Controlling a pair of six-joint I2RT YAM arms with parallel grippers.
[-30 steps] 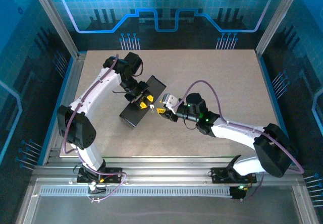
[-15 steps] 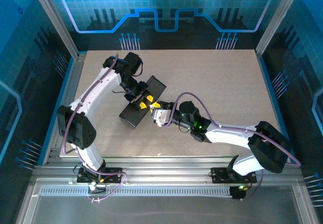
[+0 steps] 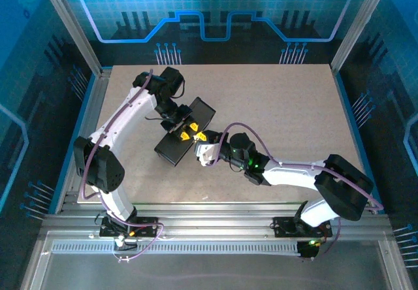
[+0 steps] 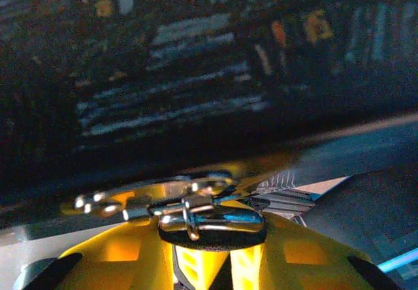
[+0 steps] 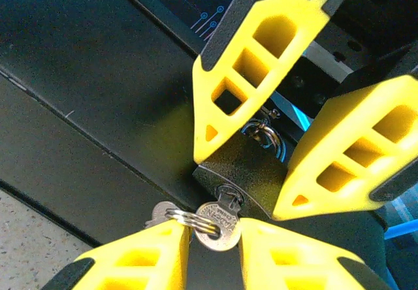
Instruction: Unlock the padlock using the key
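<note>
A small black padlock [image 5: 245, 172] hangs just above a flat black box [image 3: 168, 150], clamped between the yellow fingers [image 5: 258, 61] of my left gripper [image 3: 187, 131], which is shut on its body. The silver key [image 5: 219, 230] sits in the keyhole on the padlock's lower face, with a ring and a second key [image 5: 160, 211] hanging off it. My right gripper [image 5: 213, 232] is closing on the key's round head, one yellow finger at each edge. In the left wrist view the padlock [image 4: 212, 232] shows end-on above the left gripper [image 4: 209, 254], its chrome shackle on top.
The black box [image 5: 78, 87] lies diagonally on the grey tabletop [image 3: 281, 100], left of centre, right under both grippers. The two grippers meet tip to tip over the box. Metal frame rails [image 3: 91, 100] border the table.
The right arm has edged left and turned at the padlock, and its jaws have narrowed around the key head. The left arm and padlock have stayed still.
</note>
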